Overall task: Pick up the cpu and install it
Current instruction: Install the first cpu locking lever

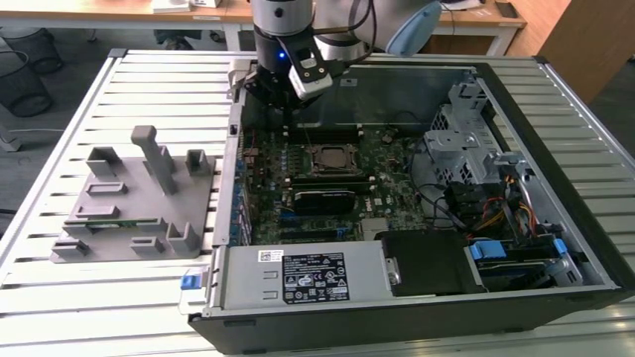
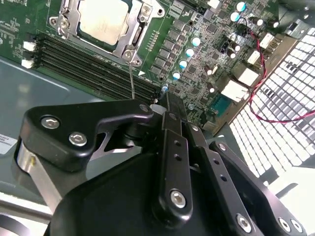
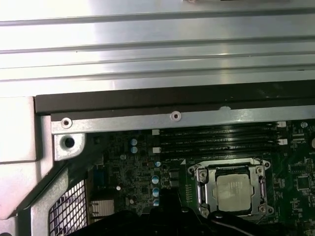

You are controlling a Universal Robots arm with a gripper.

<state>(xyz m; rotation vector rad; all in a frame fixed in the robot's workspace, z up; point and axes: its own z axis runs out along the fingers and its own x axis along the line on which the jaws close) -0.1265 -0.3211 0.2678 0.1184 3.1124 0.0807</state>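
You have the cpu [image 3: 235, 191] lying in the motherboard socket [image 2: 139, 30], silvery top up, inside the metal frame. In the exterior view that puts it near the middle of the open computer case [image 1: 585, 245], which takes up the bench's [image 1: 149, 82] half on the exterior view's right.

The gripper [image 2: 165, 101] hangs over the board just beyond the socket, above the memory slots [image 2: 93, 66] on the side toward the bench's far edge. Its fingers look drawn together with nothing between them.

By my reading the chip is placed and you are clear of it. To finish well, check that it sits flat and square in the frame, no corner riding up. A thin wire lever [image 2: 131, 78] stands between the gripper and the socket; move straight and slowly so the fingers do not snag it or scrape the slots.

The grey fixture block [image 1: 134, 208] sits near the bench's edge on the exterior view's left.

As for writing, a printed label [image 1: 315, 277] lies on the power supply by the near edge; its text is too small to make out.
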